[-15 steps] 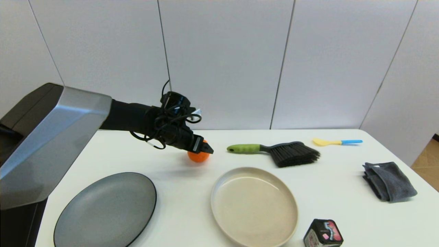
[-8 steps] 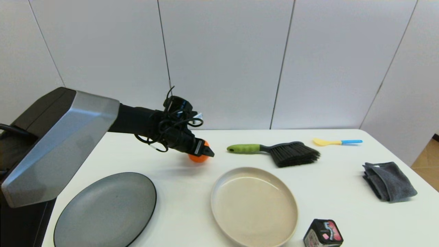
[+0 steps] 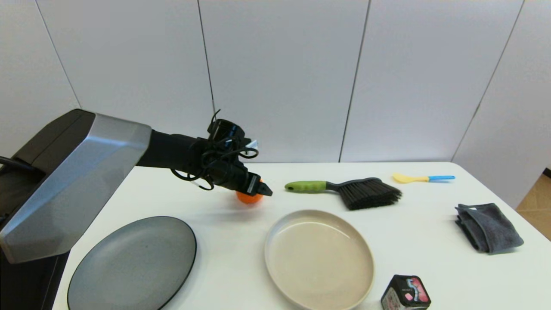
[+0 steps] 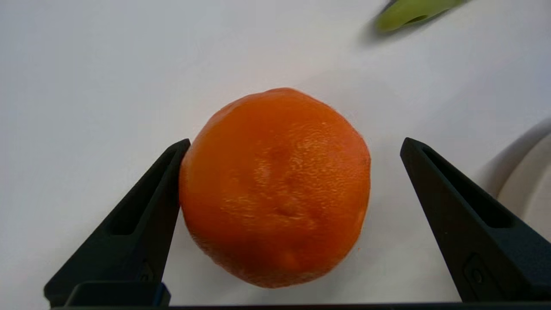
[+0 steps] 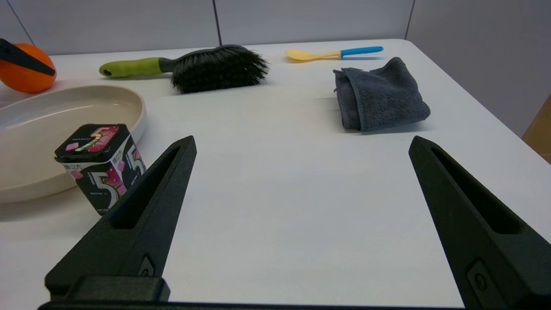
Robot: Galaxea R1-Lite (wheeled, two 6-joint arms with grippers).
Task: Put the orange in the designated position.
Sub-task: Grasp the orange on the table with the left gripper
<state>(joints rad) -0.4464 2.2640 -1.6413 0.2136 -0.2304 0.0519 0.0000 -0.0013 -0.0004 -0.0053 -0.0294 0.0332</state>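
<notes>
The orange [image 3: 249,198] rests on bare white tabletop behind the gap between the two plates. My left gripper [image 3: 261,188] hangs low over it, reaching in from the left. In the left wrist view the orange [image 4: 275,185] sits between the open fingers of the left gripper [image 4: 296,141]; one finger [image 4: 146,206] touches its side and the other stands apart. The orange [image 5: 23,71] also shows far off in the right wrist view. My right gripper [image 5: 302,138] stays open and empty over the table's near right part, out of the head view.
A dark grey plate [image 3: 133,265] lies front left and a beige dish [image 3: 318,258] front centre. A green-handled brush [image 3: 344,189], a yellow spoon [image 3: 422,178], a grey cloth [image 3: 488,227] and a black gum box [image 3: 406,292] sit to the right.
My left arm has barely moved and its gripper is still over the orange. The orange has stayed where it was.
</notes>
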